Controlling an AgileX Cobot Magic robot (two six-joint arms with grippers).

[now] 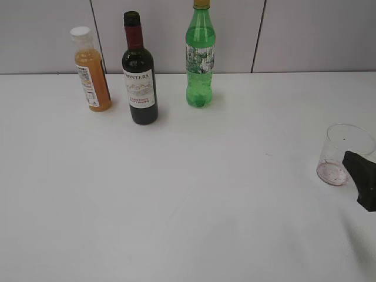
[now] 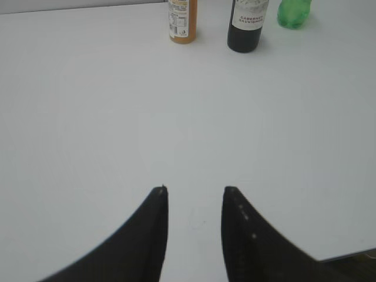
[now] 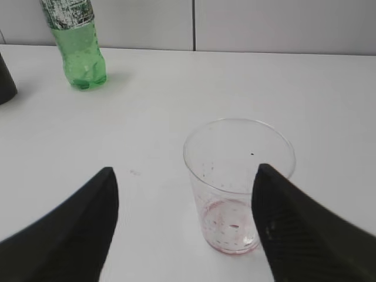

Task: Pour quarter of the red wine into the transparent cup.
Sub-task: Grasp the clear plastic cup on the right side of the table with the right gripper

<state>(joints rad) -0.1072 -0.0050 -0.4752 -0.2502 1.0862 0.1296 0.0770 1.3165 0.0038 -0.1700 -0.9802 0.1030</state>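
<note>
The red wine bottle [image 1: 139, 76], dark glass with maroon foil and a white Frontera label, stands upright at the back of the white table; its lower part shows in the left wrist view [image 2: 245, 26]. The transparent cup [image 1: 342, 154] with reddish residue stands at the right edge; it also shows in the right wrist view [image 3: 237, 183]. My right gripper [image 3: 185, 176] is open, its right finger just in front of the cup, which sits toward that finger between the jaws. One right finger shows in the exterior view [image 1: 363, 179]. My left gripper [image 2: 194, 191] is open and empty, far in front of the bottles.
An orange juice bottle [image 1: 91, 70] stands left of the wine and a green soda bottle [image 1: 200, 56] right of it, both near the back wall. The table's front right edge shows in the left wrist view [image 2: 346, 252].
</note>
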